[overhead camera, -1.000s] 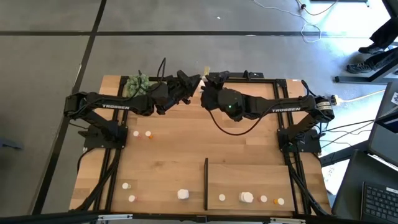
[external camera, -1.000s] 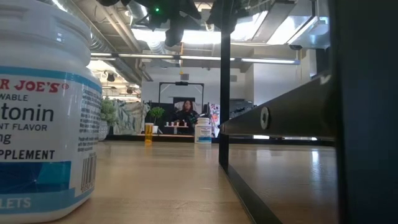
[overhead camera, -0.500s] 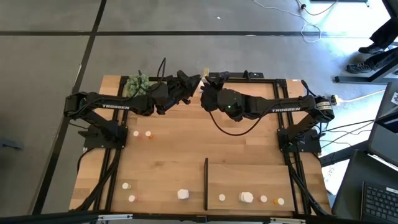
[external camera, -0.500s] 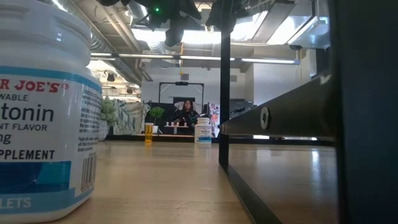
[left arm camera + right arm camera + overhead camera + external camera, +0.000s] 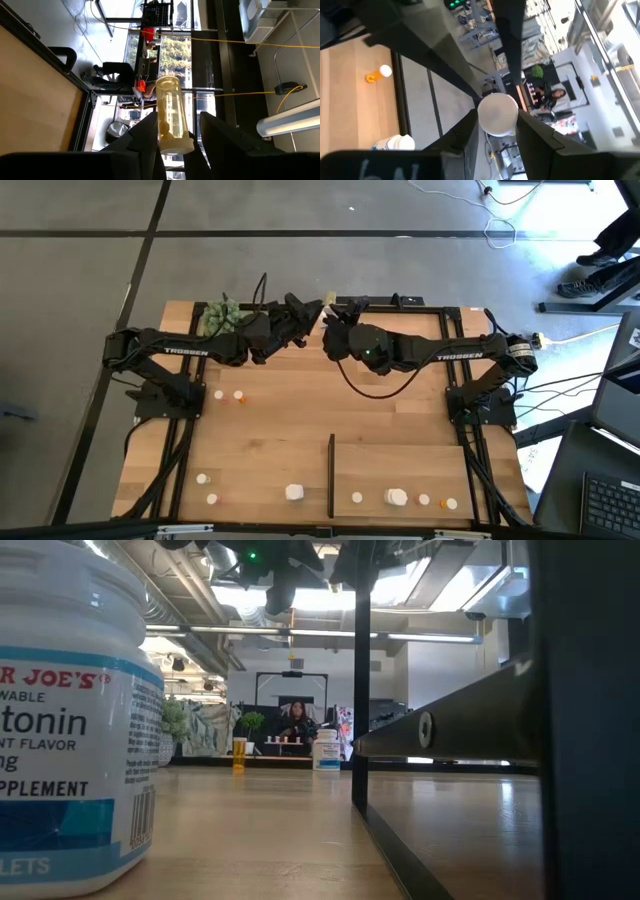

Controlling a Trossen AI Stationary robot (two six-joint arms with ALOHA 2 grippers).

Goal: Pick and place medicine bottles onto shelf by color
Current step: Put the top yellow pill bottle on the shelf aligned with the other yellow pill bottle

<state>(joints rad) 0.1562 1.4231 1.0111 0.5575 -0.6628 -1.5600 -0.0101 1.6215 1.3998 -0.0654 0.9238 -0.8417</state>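
Note:
My left gripper (image 5: 318,308) and my right gripper (image 5: 336,306) meet nose to nose high above the middle of the table's far edge. The left one is shut on a pale yellow see-through bottle (image 5: 172,115) with a cap on it. The right one is shut on a round white cap (image 5: 497,114); whatever lies behind the cap is hidden. The shelf (image 5: 400,465), a pale wood panel with a black strip (image 5: 331,475), lies at the near right. Small white and orange bottles stand on it (image 5: 397,497) and on the table (image 5: 239,395). My left gripper pinches the pale yellow bottle at one end (image 5: 175,145) between its two fingers. The bottle sticks out forward past the fingertips, lifted clear of the table. My right gripper pinches the white cap by its ribbed rim (image 5: 496,132), one finger on either side, clear of the table.
A green plant ball (image 5: 222,315) sits at the far left. A white (image 5: 219,394) and an orange bottle stand mid-left, and more (image 5: 294,492) stand along the near edge. In the low view a big labelled white bottle (image 5: 70,720) stands close by. A person (image 5: 298,720) sits far behind.

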